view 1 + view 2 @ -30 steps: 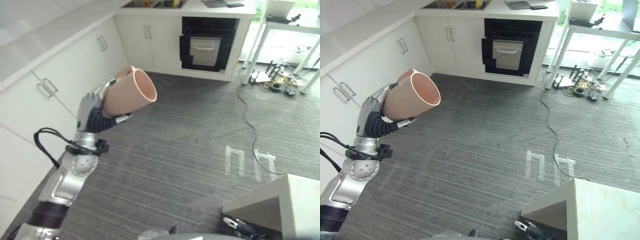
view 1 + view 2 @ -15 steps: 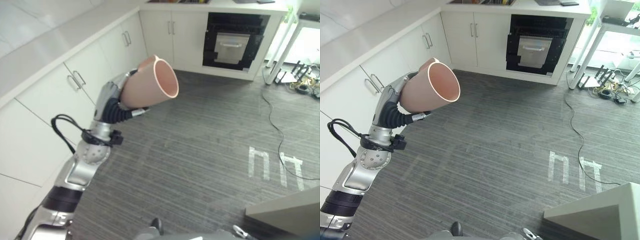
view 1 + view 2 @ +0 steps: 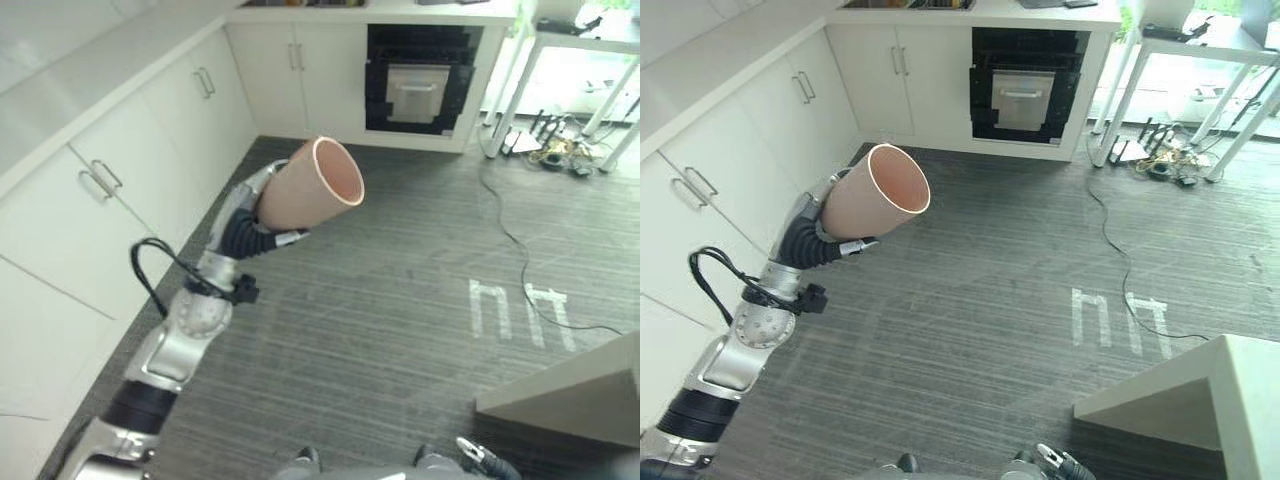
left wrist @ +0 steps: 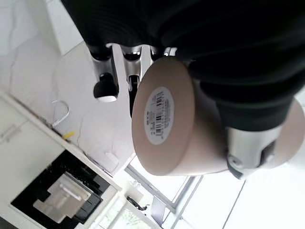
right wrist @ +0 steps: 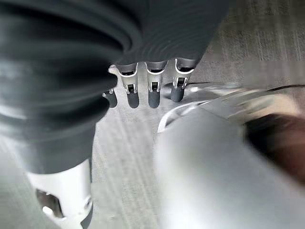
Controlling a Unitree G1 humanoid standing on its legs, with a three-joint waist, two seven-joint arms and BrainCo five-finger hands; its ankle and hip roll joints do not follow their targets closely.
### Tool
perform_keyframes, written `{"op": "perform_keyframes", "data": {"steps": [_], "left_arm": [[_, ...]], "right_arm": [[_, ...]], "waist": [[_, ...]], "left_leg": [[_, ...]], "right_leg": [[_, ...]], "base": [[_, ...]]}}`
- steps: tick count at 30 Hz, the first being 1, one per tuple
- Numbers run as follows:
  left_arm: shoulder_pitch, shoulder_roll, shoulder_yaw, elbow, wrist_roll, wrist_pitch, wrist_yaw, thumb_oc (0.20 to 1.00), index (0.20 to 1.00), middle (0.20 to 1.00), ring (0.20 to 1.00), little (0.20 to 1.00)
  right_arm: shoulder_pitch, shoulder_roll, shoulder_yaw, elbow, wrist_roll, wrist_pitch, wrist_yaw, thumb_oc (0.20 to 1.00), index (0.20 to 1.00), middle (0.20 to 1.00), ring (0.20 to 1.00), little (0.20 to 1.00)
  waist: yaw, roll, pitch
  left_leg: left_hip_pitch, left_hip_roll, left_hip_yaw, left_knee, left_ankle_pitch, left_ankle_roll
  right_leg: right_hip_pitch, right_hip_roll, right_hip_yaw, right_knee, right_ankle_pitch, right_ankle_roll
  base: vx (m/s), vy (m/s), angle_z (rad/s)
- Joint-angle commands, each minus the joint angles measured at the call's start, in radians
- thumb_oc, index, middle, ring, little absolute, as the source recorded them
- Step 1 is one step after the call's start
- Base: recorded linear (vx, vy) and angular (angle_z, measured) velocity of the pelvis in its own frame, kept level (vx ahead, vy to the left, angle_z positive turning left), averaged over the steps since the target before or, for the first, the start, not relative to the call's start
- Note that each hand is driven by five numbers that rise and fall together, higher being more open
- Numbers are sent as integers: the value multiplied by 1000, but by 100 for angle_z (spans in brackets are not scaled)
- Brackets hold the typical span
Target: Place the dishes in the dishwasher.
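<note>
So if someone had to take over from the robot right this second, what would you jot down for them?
Left hand: shut on the salmon-pink plastic cup, carried on its side in the air, mouth facing away from the robot.
Right hand: idle, fingers straight, holding nothing.
Black built-in dishwasher: under the far white counter, across the grey striped floor.
Done: cup picked up.
Left: walk over and load it.
</note>
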State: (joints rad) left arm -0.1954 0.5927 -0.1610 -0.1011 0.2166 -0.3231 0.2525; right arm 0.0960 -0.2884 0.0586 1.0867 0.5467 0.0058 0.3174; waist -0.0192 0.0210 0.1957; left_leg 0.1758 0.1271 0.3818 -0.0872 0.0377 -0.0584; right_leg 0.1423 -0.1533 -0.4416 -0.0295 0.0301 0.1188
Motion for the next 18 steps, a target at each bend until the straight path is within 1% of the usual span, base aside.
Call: {"op": "perform_keyframes", "data": {"steps": [1, 3, 7, 9, 10, 11, 12, 13, 14, 16, 17, 18], "left_arm": [[-53, 6, 11, -20, -30, -40, 53, 200, 200, 200, 200, 200], [-50, 1, 8, -16, -9, -54, 68, 200, 200, 200, 200, 200], [-63, 2, -4, -7, -5, -74, 92, 200, 200, 200, 200, 200], [-76, 8, -12, -2, -4, -73, 104, 200, 200, 200, 200, 200], [-87, 69, -23, 38, 47, -41, 93, 200, 200, 200, 200, 200], [-96, 66, -28, 46, 53, -36, 102, 200, 200, 200, 200, 200], [-107, 65, -32, 54, 55, -20, 114, 200, 200, 200, 200, 200], [-109, 65, -33, 57, 55, -17, 117, 200, 200, 200, 200, 200], [-119, 62, -38, 63, 57, 1, 129, 200, 200, 200, 200, 200], [-123, 59, -42, 61, 31, 26, 136, 200, 200, 200, 200, 200], [-123, 56, -38, 66, 17, 30, 145, 200, 200, 200, 200, 200], [-123, 51, -32, 67, 9, 39, 161, 200, 200, 200, 200, 200]], "right_arm": [[-41, 14, 7, 16, -20, -9, 5, 1000, 1000, 1000, 1000, 1000], [-41, 12, 6, 22, -21, 5, -6, 1000, 1000, 1000, 1000, 1000], [-31, 11, -12, 69, -18, 31, -22, 1000, 1000, 1000, 1000, 1000], [-19, 6, -30, 108, -47, 28, -15, 1000, 1000, 1000, 1000, 1000], [-119, -81, 7, 134, -89, -72, 108, 1000, 1000, 1000, 1000, 1000], [-107, -76, -1, 131, -91, -72, 114, 1000, 1000, 1000, 1000, 1000], [-95, -61, -4, 132, -89, -74, 122, 1000, 1000, 1000, 1000, 1000], [-91, -58, -4, 133, -90, -75, 120, 1000, 1000, 1000, 1000, 1000], [-79, -49, -1, 133, -71, -85, 103, 1000, 1000, 1000, 1000, 1000], [-72, -44, -3, 127, -61, -80, 99, 1000, 1000, 1000, 1000, 1000], [-66, -41, -6, 126, -41, -62, 98, 1000, 1000, 1000, 1000, 1000], [-66, -40, -12, 126, -18, -7, 98, 1000, 1000, 1000, 1000, 1000]], "waist": [[12, -9, -25], [6, -11, -28], [-11, -10, -33], [-24, -7, -34], [-6, -7, -14], [-15, -4, -14], [-21, 2, -15], [-23, 3, -16], [-33, 8, -15], [-40, 7, -7], [-45, 2, -5], [-47, -9, -2]], "left_leg": [[13, -55, -3, 34, -124, 21], [17, -48, 7, 37, -124, 14], [21, -40, 17, 49, -129, 8], [22, -37, 20, 53, -132, 5], [-76, 9, -65, 166, -102, -37], [-63, 13, -61, 149, -99, -39], [-59, 11, -83, 131, -93, -39], [-59, 13, -84, 129, -90, -39], [-68, 31, -79, 134, -79, -41], [-70, 36, -79, 156, -89, -40], [-77, 39, -73, 188, -101, -37], [-84, 29, -70, 250, -138, -24]], "right_leg": [[-8, -43, 28, 61, -81, 66], [2, -39, 30, 33, -68, 66], [8, -31, 47, 17, -63, 62], [9, -26, 57, 11, -64, 59], [-20, 53, 108, 22, -92, -13], [-15, 57, 109, 31, -105, -13], [-20, 66, 123, 60, -126, -16], [-22, 68, 125, 71, -133, -18], [-36, 78, 128, 111, -157, -29], [-40, 80, 130, 136, -175, -34], [-43, 78, 129, 145, -178, -39], [-46, 71, 129, 151, -181, -45]], "base": [[66, -98, -24], [52, -81, -15], [63, -62, -3], [52, -29, -10], [64, 8, -9], [127, 14, -8], [130, 8, -5], [140, -41, -8], [84, -50, -13], [89, -86, -6], [102, -135, 4], [109, -131, 4]]}}
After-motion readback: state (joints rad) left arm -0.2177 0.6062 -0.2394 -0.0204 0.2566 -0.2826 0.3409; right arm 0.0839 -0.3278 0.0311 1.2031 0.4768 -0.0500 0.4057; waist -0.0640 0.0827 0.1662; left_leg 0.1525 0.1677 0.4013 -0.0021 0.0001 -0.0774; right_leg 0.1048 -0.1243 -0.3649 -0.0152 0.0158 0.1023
